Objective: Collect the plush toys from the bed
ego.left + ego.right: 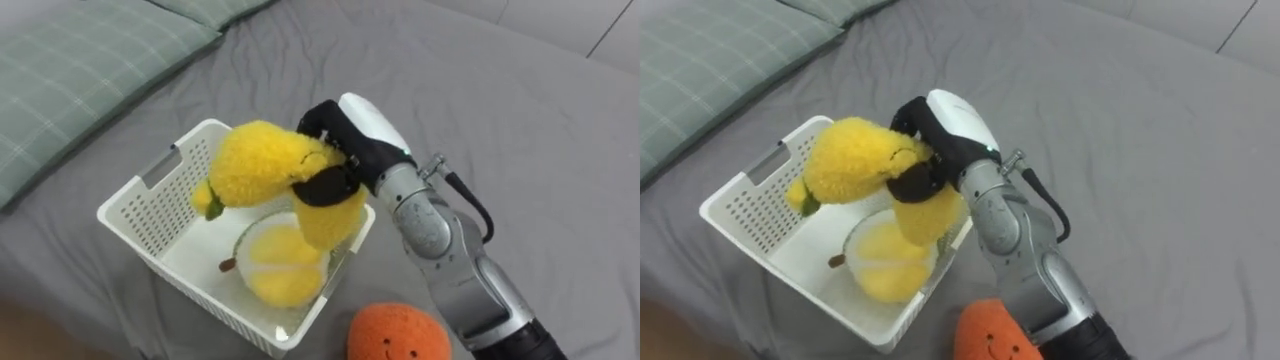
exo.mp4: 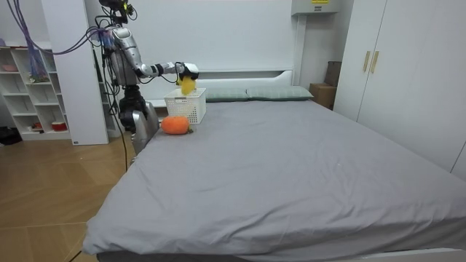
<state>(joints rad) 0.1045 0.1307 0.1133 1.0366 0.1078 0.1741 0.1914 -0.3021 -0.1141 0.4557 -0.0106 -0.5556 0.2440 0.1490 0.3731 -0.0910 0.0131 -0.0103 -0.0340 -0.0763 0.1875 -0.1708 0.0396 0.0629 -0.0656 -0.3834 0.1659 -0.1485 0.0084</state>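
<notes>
My right hand is shut on a yellow plush banana toy, holding it over a white plastic basket on the grey bed. Inside the basket lies a round pale-yellow plush toy. An orange plush toy with a face rests on the bed just outside the basket's near right corner. In the room view I stand at the bed's side by its head, my right hand with the banana toy above the basket, the orange toy beside it.
Green checked pillows lie left of the basket at the bed's head. The grey bed sheet stretches away on the right. A white shelf unit and wardrobes stand around the bed.
</notes>
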